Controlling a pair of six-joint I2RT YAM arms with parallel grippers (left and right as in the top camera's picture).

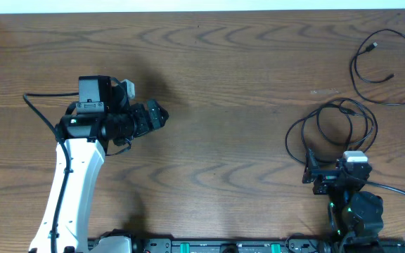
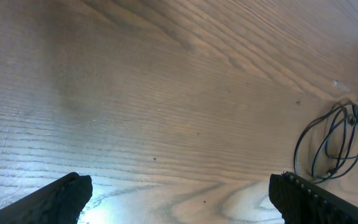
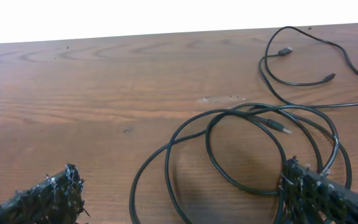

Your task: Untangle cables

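Surface: wood table (image 1: 223, 56) | cables (image 1: 342, 105): looped tangle, right of frame, just ahead of right gripper (image 3: 182, 199), jaws wide, empty | left gripper (image 1: 153, 116): wide, empty, well apart

A brown wooden table (image 1: 209, 63) is seen filling the overhead view. Its surface is marked by long grain lines and by arched figures that are repeated across its width. Beyond its far edge, a plain white band (image 1: 202, 5) is shown along the top of the view. On the right half of the tabletop, towards the far edge, 1 short pale scuff (image 1: 325, 91) is found. In the left wrist view, a few small dark specks (image 2: 155, 158) are scattered over the wood, and a bright patch of glare (image 2: 166, 208) is laid along the near part. In the right wrist view, 1 small dark spot (image 3: 127, 130) is noted on the grain.
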